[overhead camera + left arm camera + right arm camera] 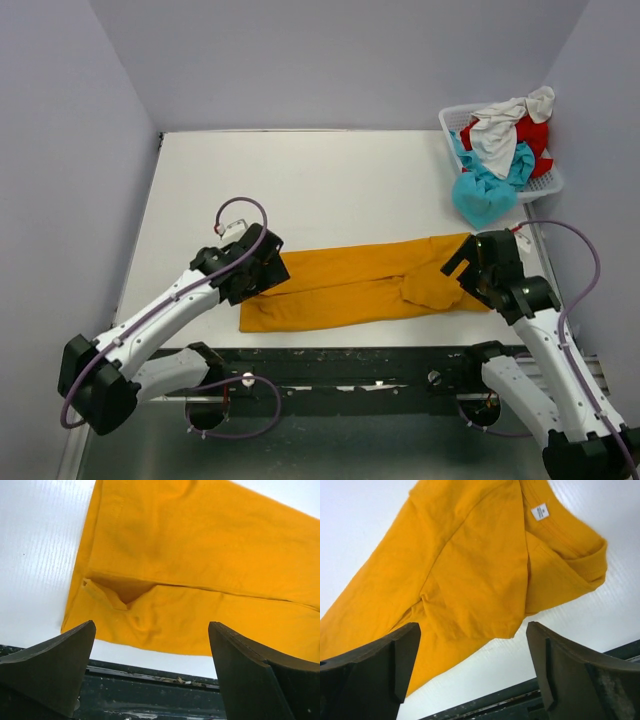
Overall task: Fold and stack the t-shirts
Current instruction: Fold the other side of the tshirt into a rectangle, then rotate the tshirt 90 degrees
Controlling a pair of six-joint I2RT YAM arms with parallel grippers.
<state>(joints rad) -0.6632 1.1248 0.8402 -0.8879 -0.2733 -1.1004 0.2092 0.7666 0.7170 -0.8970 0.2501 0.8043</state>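
Cloth fills both wrist views: the mustard-orange shirt (pixel 200 555) lies flat on the white table (pixel 330 180), just below and ahead of each claw. The left gripper (pixel 152 675) stands wide with nothing between its fingers, poised over the shirt's hem end, where one layer laps over another along a lengthwise crease. The right gripper (pixel 472 670) is likewise spread wide and empty above the collar end. A sleeve (pixel 470 595) lies turned in over the body just ahead of it, and the neck label (pixel 540 511) shows beyond that. Between the two claws the shirt runs as a long narrow band, so I judge the lengthwise fold made, though loosely. What seems left for this shirt is folding the band across its length into a compact packet. Beyond the right claw, well apart from the left one, the white lattice basket (pixel 546 186) sits at the table's far corner. It holds the turquoise shirt (pixel 483 195), red shirt (pixel 535 130) and white shirt (pixel 500 135) in a crumpled heap. None of those is folded and no stack exists yet, so most of the task lies ahead.
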